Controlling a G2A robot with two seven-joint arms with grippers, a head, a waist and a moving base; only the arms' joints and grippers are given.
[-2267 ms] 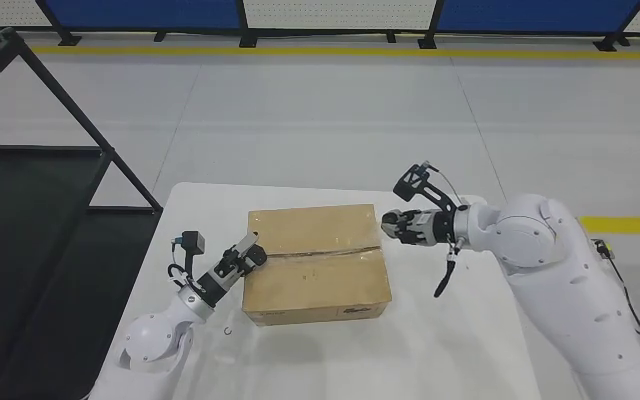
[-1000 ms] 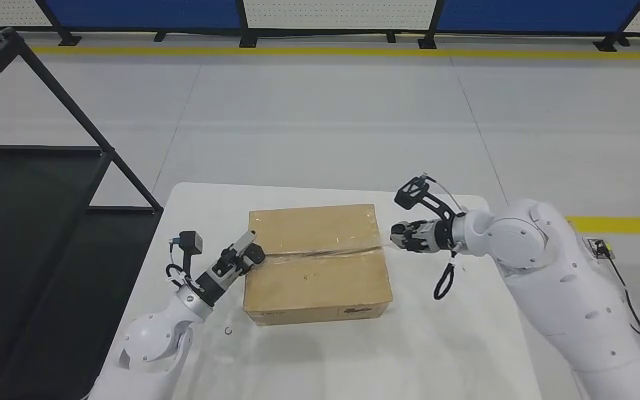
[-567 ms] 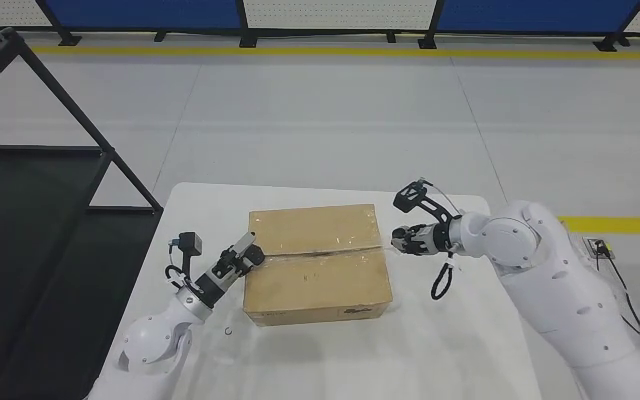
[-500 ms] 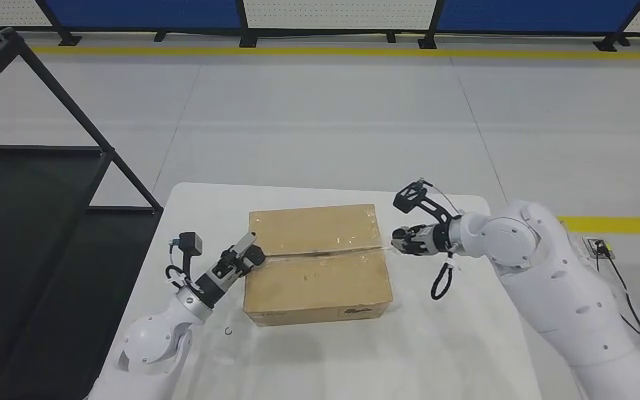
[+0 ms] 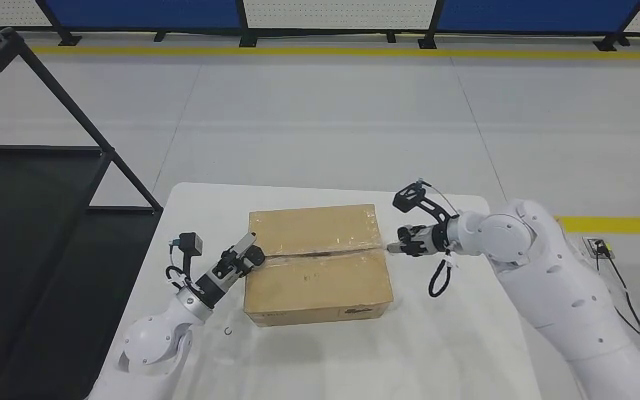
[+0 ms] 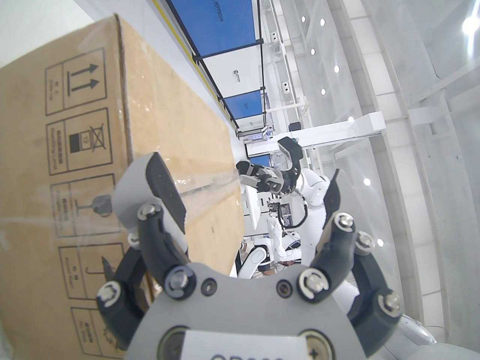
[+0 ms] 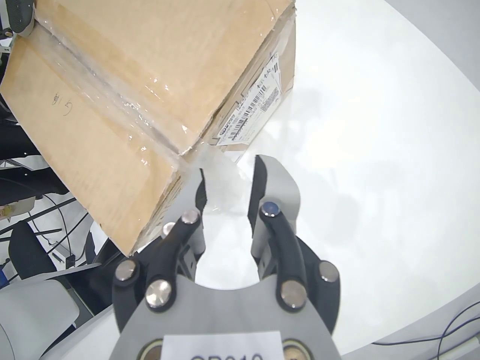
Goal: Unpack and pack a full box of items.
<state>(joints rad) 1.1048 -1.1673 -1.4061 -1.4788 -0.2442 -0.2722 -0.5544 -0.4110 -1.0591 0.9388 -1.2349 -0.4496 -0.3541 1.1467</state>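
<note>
1. One white table [image 5: 440,340] carries one cardboard box [image 5: 315,262], the task's thing, which sits shut at the middle of the tabletop.
2. One tiny object [image 5: 229,331] lies on the table just off the box's near left corner; it is too small to identify.
3. The left gripper [image 5: 252,252] is at the box's left end with its two fingers spread wide. One pad [image 6: 165,185] lies against the box's top edge and the other stands clear in the air.
4. That left end face bears five printed handling marks [image 6: 80,144] in a column.
5. One strip of clear tape [image 7: 112,84] runs along the box's top seam from end to end.
6. The right gripper [image 5: 397,243] is at the box's right end with its two fingers apart. One loose, crumpled tape end [image 7: 221,170] hangs between them, not pinched.
7. One shipping label [image 7: 255,110] is stuck on that right end face.
8. Beyond the box, one yellow floor line [image 5: 300,50] runs before two blue panels [image 5: 140,12].
</note>
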